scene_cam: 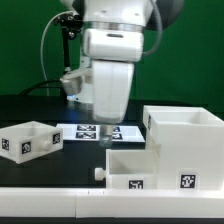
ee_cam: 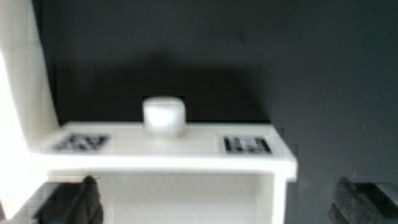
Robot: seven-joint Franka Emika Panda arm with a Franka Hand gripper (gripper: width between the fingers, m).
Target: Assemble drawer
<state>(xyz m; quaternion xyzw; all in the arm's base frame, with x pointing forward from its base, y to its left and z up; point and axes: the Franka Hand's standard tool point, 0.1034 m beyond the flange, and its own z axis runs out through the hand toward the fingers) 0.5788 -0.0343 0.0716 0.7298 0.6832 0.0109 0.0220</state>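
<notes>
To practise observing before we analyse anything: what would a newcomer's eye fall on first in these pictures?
The bulky white arm hangs mid-scene, its open tool above a small knobbed tray. Next come the large boxy casing on the exterior view's right, and a second tray on its left.

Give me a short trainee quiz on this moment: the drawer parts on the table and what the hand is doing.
1. True or false: the hand is shut on the knob of the front tray.
2. How many small trays show in the exterior view? A) one B) two C) three
3. Fill in: the large casing stands at the exterior view's ____.
Key: 1 false, the hand is open and the knob is free; 2 B, the front tray and the left tray; 3 right.
</notes>
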